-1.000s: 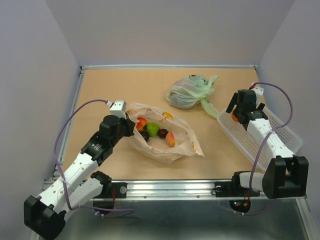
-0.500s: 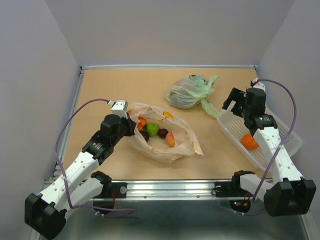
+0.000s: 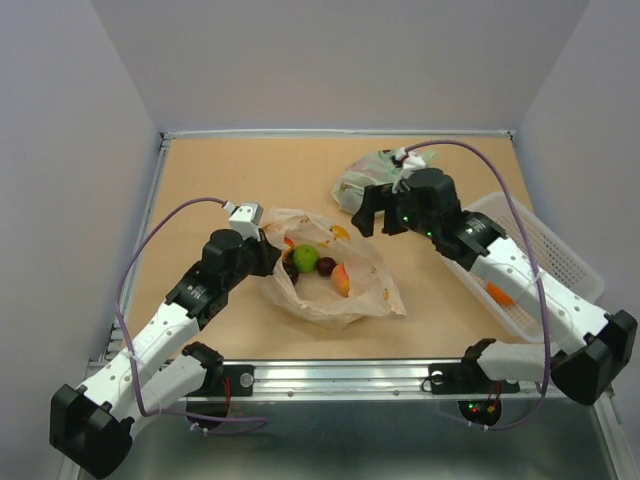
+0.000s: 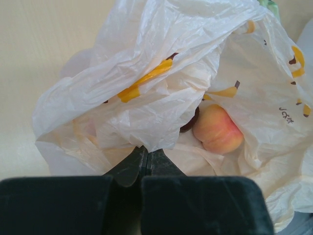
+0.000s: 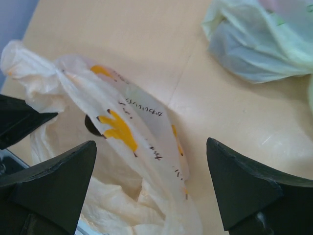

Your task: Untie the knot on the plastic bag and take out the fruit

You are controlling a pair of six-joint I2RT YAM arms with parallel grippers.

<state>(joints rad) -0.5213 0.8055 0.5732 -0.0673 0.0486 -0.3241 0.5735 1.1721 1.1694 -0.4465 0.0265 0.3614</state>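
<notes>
Bag [image 3: 345, 298] lies at mid-table with its mouth gaping, a green fruit [image 3: 305, 258], a peach [image 3: 342, 279] and dark plums [image 3: 326, 266] showing inside. The left gripper [image 3: 270, 256] is clenched on the bag's left rim (its wrist view shows the tips pinched tight on a fold of plastic). The right gripper [image 3: 379, 222] hangs with jaws spread wide and nothing between them, above the bag's far-right edge, near the green bag [image 5: 254, 49]. An orange fruit [image 3: 499, 293] lies in the tray [image 3: 560, 255] at right
</notes>
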